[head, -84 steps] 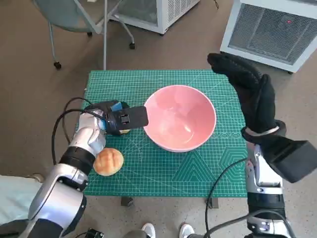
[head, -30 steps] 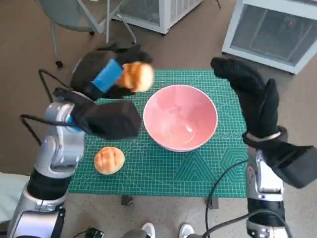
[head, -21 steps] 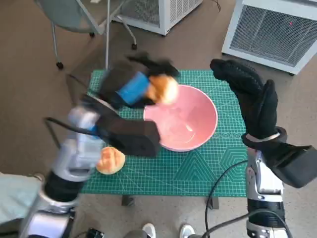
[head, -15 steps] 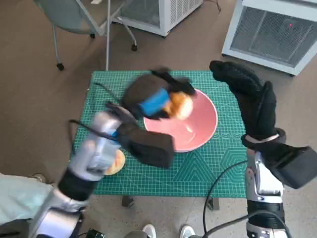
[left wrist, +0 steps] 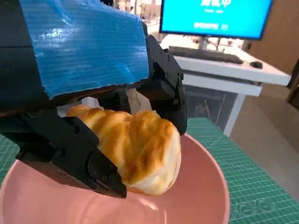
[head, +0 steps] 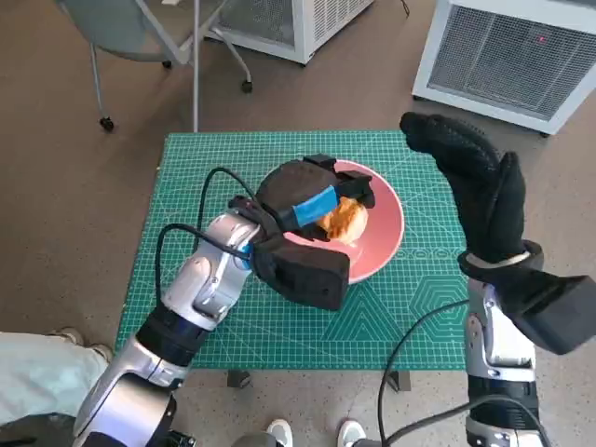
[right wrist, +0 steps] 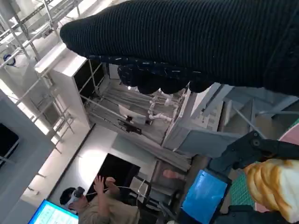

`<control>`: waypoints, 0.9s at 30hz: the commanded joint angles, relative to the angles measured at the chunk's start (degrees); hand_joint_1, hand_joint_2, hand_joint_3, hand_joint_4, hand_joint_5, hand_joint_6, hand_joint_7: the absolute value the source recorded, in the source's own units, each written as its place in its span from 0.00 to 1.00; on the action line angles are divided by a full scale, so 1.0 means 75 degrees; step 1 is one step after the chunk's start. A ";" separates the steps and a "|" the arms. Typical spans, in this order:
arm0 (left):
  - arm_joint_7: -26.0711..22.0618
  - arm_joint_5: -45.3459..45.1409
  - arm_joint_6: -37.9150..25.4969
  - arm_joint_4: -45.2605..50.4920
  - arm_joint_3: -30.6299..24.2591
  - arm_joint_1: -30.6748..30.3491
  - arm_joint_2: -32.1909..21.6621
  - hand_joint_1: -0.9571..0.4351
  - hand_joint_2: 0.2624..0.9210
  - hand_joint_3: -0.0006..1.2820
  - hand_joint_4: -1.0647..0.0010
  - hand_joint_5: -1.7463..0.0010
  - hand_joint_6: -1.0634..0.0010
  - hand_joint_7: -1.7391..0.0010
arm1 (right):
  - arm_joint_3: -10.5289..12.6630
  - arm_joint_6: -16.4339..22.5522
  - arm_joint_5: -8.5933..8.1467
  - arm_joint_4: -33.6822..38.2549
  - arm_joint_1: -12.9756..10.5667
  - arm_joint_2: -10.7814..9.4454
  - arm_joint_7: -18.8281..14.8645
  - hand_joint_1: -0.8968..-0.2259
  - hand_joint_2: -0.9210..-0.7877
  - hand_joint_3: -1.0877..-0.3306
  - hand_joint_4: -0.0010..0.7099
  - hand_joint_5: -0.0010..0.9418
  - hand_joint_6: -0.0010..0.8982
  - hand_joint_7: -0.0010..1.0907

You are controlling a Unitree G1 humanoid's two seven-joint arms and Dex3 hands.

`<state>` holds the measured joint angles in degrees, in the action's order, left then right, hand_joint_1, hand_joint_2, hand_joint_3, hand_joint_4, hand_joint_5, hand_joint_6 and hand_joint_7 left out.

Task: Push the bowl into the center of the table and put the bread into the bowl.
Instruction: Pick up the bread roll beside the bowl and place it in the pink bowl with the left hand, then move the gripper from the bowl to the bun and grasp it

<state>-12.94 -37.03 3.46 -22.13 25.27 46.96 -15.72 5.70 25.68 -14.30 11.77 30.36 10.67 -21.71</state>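
At frame centre, the left hand (head: 303, 191) holds the bread (head: 343, 220) over the pink bowl (head: 384, 237) on the green surface (head: 186, 168). Bread looks light, soft, squashable; grip its sides gently. At right, the right hand (head: 480, 191) hangs empty, fingers extended.

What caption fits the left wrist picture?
Blue-taped left hand holds a bread roll above the pink bowl.

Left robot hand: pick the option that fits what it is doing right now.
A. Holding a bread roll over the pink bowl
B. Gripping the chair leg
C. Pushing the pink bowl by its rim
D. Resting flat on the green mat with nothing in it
A: the left robot hand grips a bread roll above the inside of the pink bowl; the left wrist view shows the fingers clamped round it.
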 commanded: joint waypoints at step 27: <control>-0.2428 0.2182 -0.0357 0.2472 -0.1497 -0.0498 -0.1215 0.47 0.78 0.00 0.93 1.00 0.72 1.00 | -0.0029 -0.0181 0.0073 0.0002 -0.0196 -0.0098 0.0028 0.28 0.00 0.53 0.14 0.00 0.00 0.43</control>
<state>-27.23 -24.13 2.46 -8.47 16.58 44.49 -22.42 5.59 25.18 -13.82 11.40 30.27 10.23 -21.61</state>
